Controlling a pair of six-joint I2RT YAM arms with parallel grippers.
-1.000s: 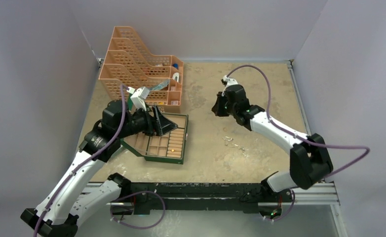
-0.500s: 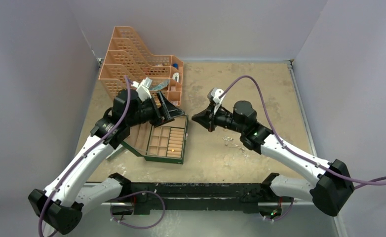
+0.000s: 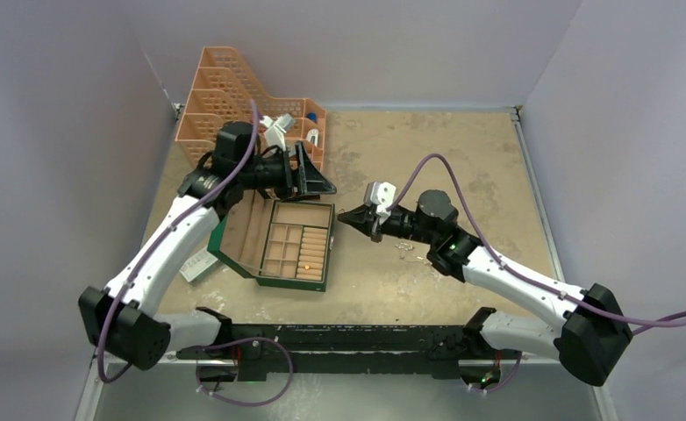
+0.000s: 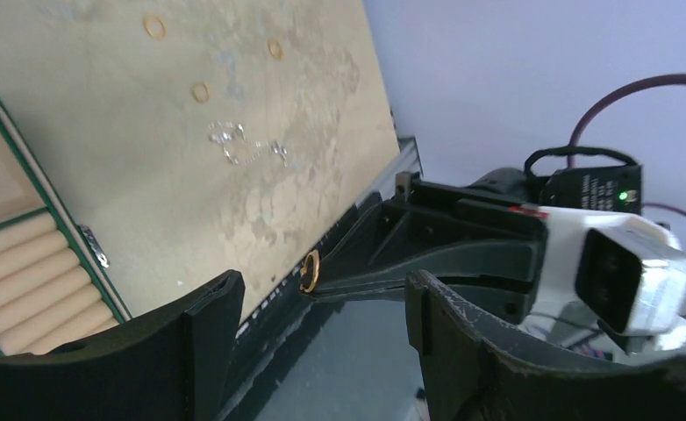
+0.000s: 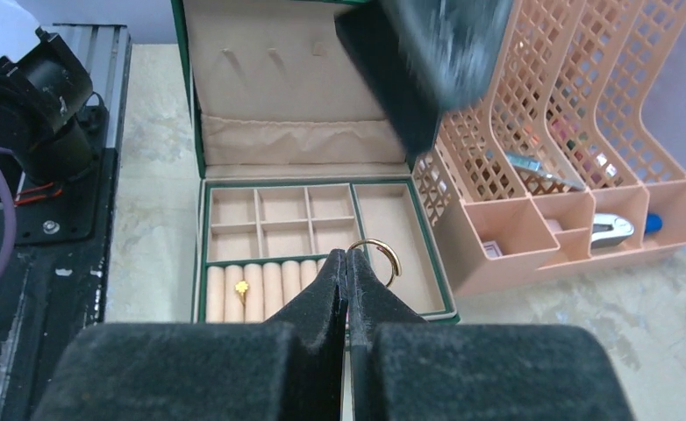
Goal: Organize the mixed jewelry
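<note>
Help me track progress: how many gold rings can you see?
4. Three loose rings on the table; one ring pinched by the right hand. A gold piece in the jewelry box may be another.

**Where things sit around the box**

We see the box (image 3: 294,281) on the table (image 3: 462,158). Behind the box stands the rack (image 3: 212,105). Left of the box lies a small block (image 3: 197,266). Right of the box lie loose rings (image 4: 200,91) and a chain (image 4: 243,149). A tiny piece (image 5: 241,288) sits inside the box's right half. Just right of the box, one ring (image 5: 373,241) is between the right gripper's (image 5: 348,256) tips.
</note>
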